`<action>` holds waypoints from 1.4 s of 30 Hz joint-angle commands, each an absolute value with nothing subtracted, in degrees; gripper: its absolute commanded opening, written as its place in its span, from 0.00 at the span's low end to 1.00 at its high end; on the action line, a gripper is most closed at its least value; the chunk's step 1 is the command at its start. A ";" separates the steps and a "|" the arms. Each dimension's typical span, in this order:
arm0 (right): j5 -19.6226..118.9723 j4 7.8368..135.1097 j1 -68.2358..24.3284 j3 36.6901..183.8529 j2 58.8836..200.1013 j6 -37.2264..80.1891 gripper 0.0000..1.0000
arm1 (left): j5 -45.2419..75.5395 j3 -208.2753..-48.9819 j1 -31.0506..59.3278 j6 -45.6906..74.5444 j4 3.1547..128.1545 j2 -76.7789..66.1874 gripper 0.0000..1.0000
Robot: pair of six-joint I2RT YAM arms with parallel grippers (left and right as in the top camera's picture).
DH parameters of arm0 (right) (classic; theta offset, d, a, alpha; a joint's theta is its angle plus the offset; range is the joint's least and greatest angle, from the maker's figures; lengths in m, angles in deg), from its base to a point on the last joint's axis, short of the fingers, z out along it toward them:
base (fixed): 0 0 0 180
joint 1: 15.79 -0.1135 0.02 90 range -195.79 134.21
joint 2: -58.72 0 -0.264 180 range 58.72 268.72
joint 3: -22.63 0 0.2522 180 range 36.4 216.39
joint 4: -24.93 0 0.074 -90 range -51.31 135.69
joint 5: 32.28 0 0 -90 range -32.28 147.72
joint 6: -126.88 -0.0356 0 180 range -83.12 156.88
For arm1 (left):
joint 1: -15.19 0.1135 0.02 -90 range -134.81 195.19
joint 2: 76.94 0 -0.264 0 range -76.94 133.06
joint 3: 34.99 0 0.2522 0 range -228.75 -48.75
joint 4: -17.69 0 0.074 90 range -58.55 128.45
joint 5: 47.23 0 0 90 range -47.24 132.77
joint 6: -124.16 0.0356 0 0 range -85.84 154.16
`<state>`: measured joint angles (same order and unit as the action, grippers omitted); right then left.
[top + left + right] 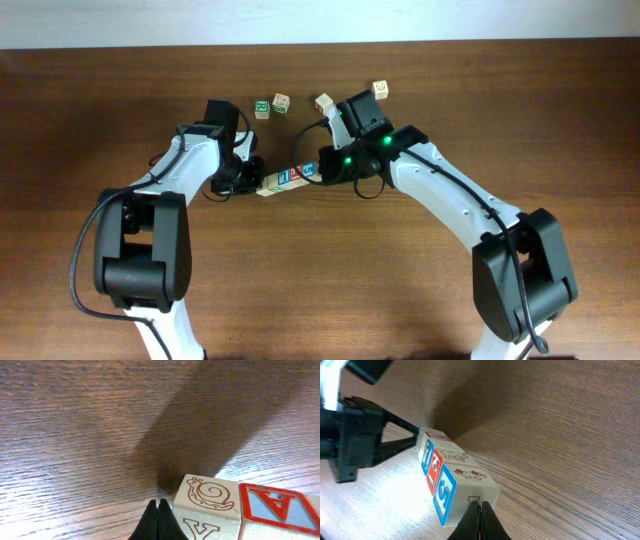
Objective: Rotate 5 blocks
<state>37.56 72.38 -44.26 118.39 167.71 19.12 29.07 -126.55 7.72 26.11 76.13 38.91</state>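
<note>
Jaws clenched, empty: left gripper [158, 512] tips just beside snail block [207, 496]; right gripper [481, 512] at rt end of block row [442, 487]. Contact unclear; A block [277, 510] cut off.

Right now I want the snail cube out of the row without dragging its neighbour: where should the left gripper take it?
From straight above, pinch the snail cube across the two faces that run along the row. One side butts against the red-framed A cube, leaving no finger room, while those two faces look free. The left gripper sits shut beside it; open it first.
</note>
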 commanded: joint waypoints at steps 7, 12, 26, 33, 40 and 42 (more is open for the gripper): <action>31.44 69.71 -49.74 119.35 167.82 16.87 0.04 | 18.08 -127.56 5.45 25.91 76.16 39.52 0.00; 32.11 68.18 -50.73 119.35 167.82 15.32 0.04 | 18.08 -127.56 5.45 26.07 76.94 39.52 0.00; 32.77 64.38 -51.49 119.35 167.82 13.85 0.04 | 19.45 -127.56 6.30 26.52 77.03 39.50 0.00; 33.18 63.72 -52.17 119.35 167.84 13.85 0.04 | 19.61 -127.56 11.81 27.38 77.64 39.50 0.00; 34.47 63.40 -52.11 119.35 167.84 13.83 0.04 | 19.61 -127.56 13.12 27.38 77.84 39.50 0.00; 34.91 62.59 -52.11 119.35 167.84 13.83 0.04 | 19.61 -127.56 13.10 27.40 78.06 39.50 0.00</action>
